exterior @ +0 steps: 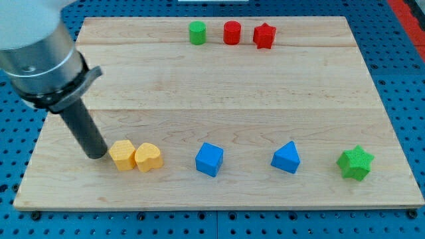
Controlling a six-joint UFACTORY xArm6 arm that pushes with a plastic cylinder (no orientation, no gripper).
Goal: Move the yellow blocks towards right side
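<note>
Along the view's bottom edge of the wooden board (pixel 219 99) the blocks stand in a loose row. At the view's left of that row sit the two yellow blocks, touching each other: a yellow hexagon-like block (pixel 122 155) and, on its right flank, a yellow heart-shaped block (pixel 149 157). The arm has no hand to open or close; it ends in a dark rod whose tip (pixel 97 155) rests on the board just beside the left face of the hexagon-like block, close enough that contact cannot be ruled out either way.

The relation that matters is this: the pair lies directly to the view's right of the tip, and tip, hexagon and heart stand nearly in one line running left to right. A straight push toward the view's right would likely carry both together.

Further along the same line stand a blue cube (pixel 209 159), a blue wedge-like block (pixel 286 158) and a green star (pixel 355 162), so the pair may meet the cube.

At the view's top, well apart, stand a green cylinder (pixel 196 32), a red cylinder (pixel 231 32) and a red star (pixel 264 35).
</note>
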